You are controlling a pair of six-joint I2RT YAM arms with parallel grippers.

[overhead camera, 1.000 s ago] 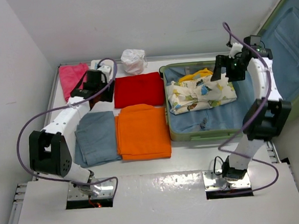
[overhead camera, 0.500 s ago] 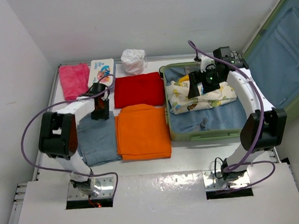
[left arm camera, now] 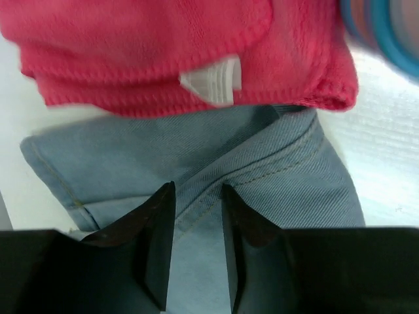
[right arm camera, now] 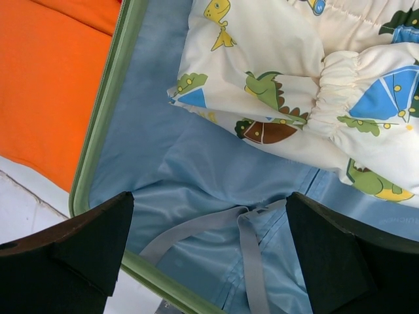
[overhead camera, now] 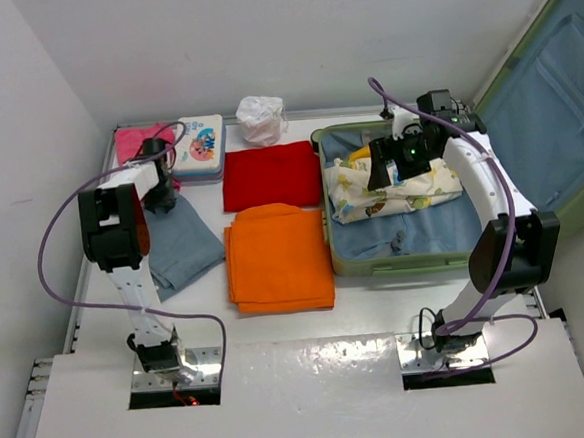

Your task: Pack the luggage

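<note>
The luggage (overhead camera: 376, 266) lies open at the right, its green lid (overhead camera: 554, 90) standing up at its right side. Inside, a dinosaur-print garment (overhead camera: 390, 187) (right arm camera: 294, 85) lies on the light blue lining (right arm camera: 196, 170) with grey straps. My right gripper (overhead camera: 393, 164) (right arm camera: 208, 203) hovers open over the garment's left part, holding nothing. My left gripper (overhead camera: 158, 193) (left arm camera: 198, 196) is down at the far edge of the blue jeans (overhead camera: 184, 247) (left arm camera: 262, 176), its jaws narrow with nothing pinched between them, just short of the pink towel (overhead camera: 131, 142) (left arm camera: 163, 52).
A red cloth (overhead camera: 269, 175) and an orange cloth (overhead camera: 278, 255) (right arm camera: 52, 85) lie folded between the jeans and the luggage. A white-and-blue printed box (overhead camera: 198, 140) and a crumpled white bag (overhead camera: 262, 118) sit at the back. A wall runs along the left.
My left arm swung left from the box onto the jeans' far edge and its jaws narrowed; the jeans now lie skewed. My right gripper came in over the garment, then held still.
</note>
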